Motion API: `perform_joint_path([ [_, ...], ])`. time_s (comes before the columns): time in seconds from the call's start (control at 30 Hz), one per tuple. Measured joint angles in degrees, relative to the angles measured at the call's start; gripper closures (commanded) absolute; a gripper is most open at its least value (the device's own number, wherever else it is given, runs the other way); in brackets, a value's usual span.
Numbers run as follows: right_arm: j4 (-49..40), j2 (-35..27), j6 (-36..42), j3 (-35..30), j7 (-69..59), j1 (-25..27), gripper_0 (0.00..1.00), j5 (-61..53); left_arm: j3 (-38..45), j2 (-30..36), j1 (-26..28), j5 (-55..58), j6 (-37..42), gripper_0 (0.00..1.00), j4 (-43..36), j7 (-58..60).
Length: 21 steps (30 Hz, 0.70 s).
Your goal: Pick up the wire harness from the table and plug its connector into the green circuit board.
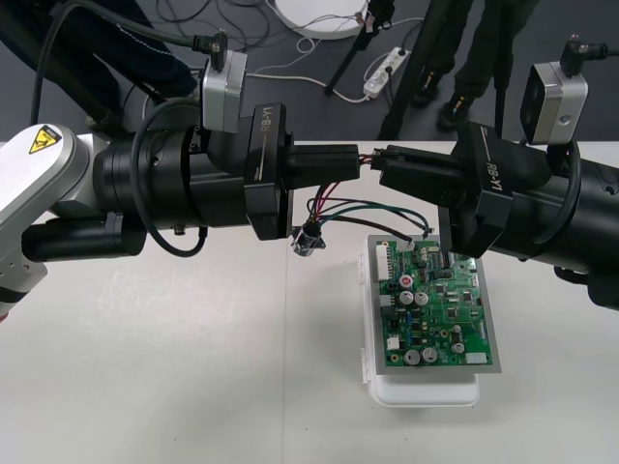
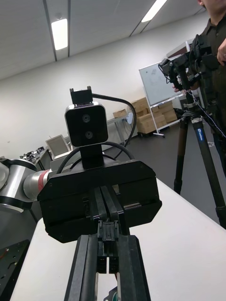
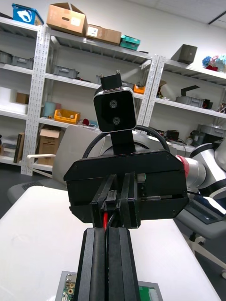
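- Table [image 1: 145,367]: plain and light. The work sits towards its right half, within reach of both arms.
- Left gripper [image 1: 353,157]: reaches in level above the table, just beyond the board's far edge. Its fingers [image 3: 96,263] are pressed together on the wire harness [image 1: 358,206], and a red wire [image 3: 104,221] runs up between them in the left wrist view. Judgement: it holds the wires so that the connector end points towards the right gripper.
- Right gripper [image 1: 387,159]: comes in from the opposite side and meets the left tip to tip. Its fingers [image 2: 87,268] are drawn close. At their tips sits a small black block that I read as the plug [image 2: 109,231]. Judgement: this is a hand-over or regrip, to square the connector before lowering it.
- Green circuit board [image 1: 440,300]: lies flat on its white base [image 1: 426,391], below and slightly nearer than the grippers, partly under the right one.
- Harness wires: hang in a loop from the meeting point. The green and black strands arc towards the board's far edge and pass under the right gripper. I cannot tell whether they touch it.
- Socket [image 1: 309,238]: dangles off the loop's left end, beside the board and clear of it.
- Plug is not seated in the board; insertion not yet done.
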Motion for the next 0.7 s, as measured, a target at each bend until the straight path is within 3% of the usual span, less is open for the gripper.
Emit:
perform_joint_path([
  [0.37,0.0,0.0,0.0,0.0,0.0,0.0,1.0,0.0,0.0,0.0,0.0,0.0,0.0,0.99,0.0,0.0],
  [0.4,0.0,0.0,0.0,0.0,0.0,0.0,1.0,0.0,0.0,0.0,0.0,0.0,0.0,0.77,0.0,0.0],
  [0.43,0.0,0.0,0.0,0.0,0.0,0.0,1.0,0.0,0.0,0.0,0.0,0.0,0.0,0.45,0.0,0.0],
  [0.5,0.0,0.0,0.0,0.0,0.0,0.0,1.0,0.0,0.0,0.0,0.0,0.0,0.0,0.0,0.0,0.0],
  [0.7,0.0,0.0,0.0,0.0,0.0,0.0,1.0,0.0,0.0,0.0,0.0,0.0,0.0,0.0,0.0,0.0],
])
